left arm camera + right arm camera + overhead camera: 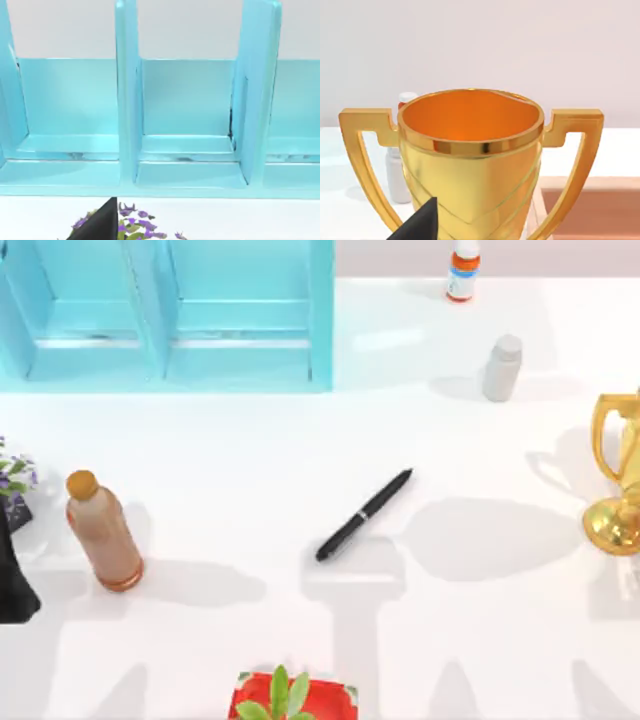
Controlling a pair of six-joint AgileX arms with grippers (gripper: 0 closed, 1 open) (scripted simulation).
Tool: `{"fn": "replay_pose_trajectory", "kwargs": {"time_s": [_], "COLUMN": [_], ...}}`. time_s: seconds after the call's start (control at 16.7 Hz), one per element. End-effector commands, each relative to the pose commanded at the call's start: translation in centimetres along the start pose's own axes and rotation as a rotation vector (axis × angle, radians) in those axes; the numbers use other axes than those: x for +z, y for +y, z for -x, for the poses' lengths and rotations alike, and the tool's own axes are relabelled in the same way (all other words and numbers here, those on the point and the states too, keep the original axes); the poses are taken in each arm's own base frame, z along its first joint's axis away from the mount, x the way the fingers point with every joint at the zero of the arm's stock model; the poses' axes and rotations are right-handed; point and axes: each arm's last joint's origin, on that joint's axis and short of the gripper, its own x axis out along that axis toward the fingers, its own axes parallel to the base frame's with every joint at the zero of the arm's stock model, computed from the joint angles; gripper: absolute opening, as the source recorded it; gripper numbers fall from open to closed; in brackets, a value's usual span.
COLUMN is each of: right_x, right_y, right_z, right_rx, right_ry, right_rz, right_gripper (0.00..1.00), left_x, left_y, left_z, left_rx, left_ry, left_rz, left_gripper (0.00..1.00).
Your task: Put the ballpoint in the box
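Observation:
The ballpoint (364, 515) is a slim black pen lying aslant on the white table, a little right of centre, with nothing touching it. An open box (592, 207) with a tan rim and a reddish-brown inside sits just beside the gold trophy (470, 160) in the right wrist view. My left arm (14, 575) is a black shape at the table's left edge, far from the pen, facing the blue rack (187, 125). A black tip of my right gripper (420, 222) hangs close in front of the trophy. Neither gripper holds anything that I can see.
A blue rack (170, 310) of open compartments fills the back left. A brown bottle (103, 532) and purple flowers (14, 478) stand at the left. The trophy (620, 475) is at the right, with a white bottle (501, 368) and a white-capped orange bottle (462, 270) behind. A red plant pot (294, 698) is at the front.

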Motion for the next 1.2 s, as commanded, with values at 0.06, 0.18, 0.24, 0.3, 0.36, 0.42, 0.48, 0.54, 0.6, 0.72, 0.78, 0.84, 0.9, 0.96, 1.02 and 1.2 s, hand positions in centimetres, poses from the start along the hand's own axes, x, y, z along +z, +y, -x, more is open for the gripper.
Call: {"fn": "replay_pose_trajectory", "kwargs": {"time_s": [0.06, 0.18, 0.24, 0.3, 0.36, 0.42, 0.48, 0.54, 0.6, 0.72, 0.78, 0.84, 0.9, 0.96, 1.02, 1.2], "right_x": [0.0, 0.1, 0.4, 0.8, 1.4, 2.1, 2.9, 3.8, 4.8, 6.8, 7.6, 8.3, 8.9, 9.1, 9.2, 7.9], "right_y": [0.0, 0.1, 0.3, 0.6, 1.0, 1.4, 1.9, 2.5, 3.1, 4.8, 5.8, 6.9, 8.2, 9.6, 11.0, 15.2], "right_z": [0.0, 0.0, -0.1, -0.1, -0.2, -0.4, -0.7, -1.1, -1.7, -3.3, -4.4, -5.7, -7.0, -8.5, -10.0, -14.4], "right_rx": [0.0, 0.011, 0.032, 0.06, 0.093, 0.128, 0.163, 0.196, 0.226, 0.269, 0.28, 0.282, 0.276, 0.262, 0.241, 0.14], "right_ry": [0.0, 0.007, 0.021, 0.043, 0.073, 0.11, 0.155, 0.206, 0.263, 0.392, 0.463, 0.538, 0.614, 0.691, 0.765, 0.967], "right_rz": [0.0, -0.01, -0.03, -0.06, -0.098, -0.143, -0.195, -0.251, -0.31, -0.434, -0.495, -0.553, -0.607, -0.658, -0.705, -0.812], "right_gripper": [1.0, 1.0, 1.0, 1.0, 1.0, 1.0, 1.0, 1.0, 1.0, 1.0, 1.0, 1.0, 1.0, 1.0, 1.0, 1.0], "left_x": [0.0, 0.0, 0.0, 0.0, 0.0, 0.0, 0.0, 0.0, 0.0, 0.0, 0.0, 0.0, 0.0, 0.0, 0.0, 0.0], "left_y": [0.0, 0.0, 0.0, 0.0, 0.0, 0.0, 0.0, 0.0, 0.0, 0.0, 0.0, 0.0, 0.0, 0.0, 0.0, 0.0], "left_z": [0.0, 0.0, 0.0, 0.0, 0.0, 0.0, 0.0, 0.0, 0.0, 0.0, 0.0, 0.0, 0.0, 0.0, 0.0, 0.0], "left_rx": [0.0, 0.0, 0.0, 0.0, 0.0, 0.0, 0.0, 0.0, 0.0, 0.0, 0.0, 0.0, 0.0, 0.0, 0.0, 0.0], "left_ry": [0.0, 0.0, 0.0, 0.0, 0.0, 0.0, 0.0, 0.0, 0.0, 0.0, 0.0, 0.0, 0.0, 0.0, 0.0, 0.0], "left_rz": [0.0, 0.0, 0.0, 0.0, 0.0, 0.0, 0.0, 0.0, 0.0, 0.0, 0.0, 0.0, 0.0, 0.0, 0.0, 0.0], "left_gripper": [1.0, 1.0, 1.0, 1.0, 1.0, 1.0, 1.0, 1.0, 1.0, 1.0, 1.0, 1.0, 1.0, 1.0, 1.0, 1.0]}}
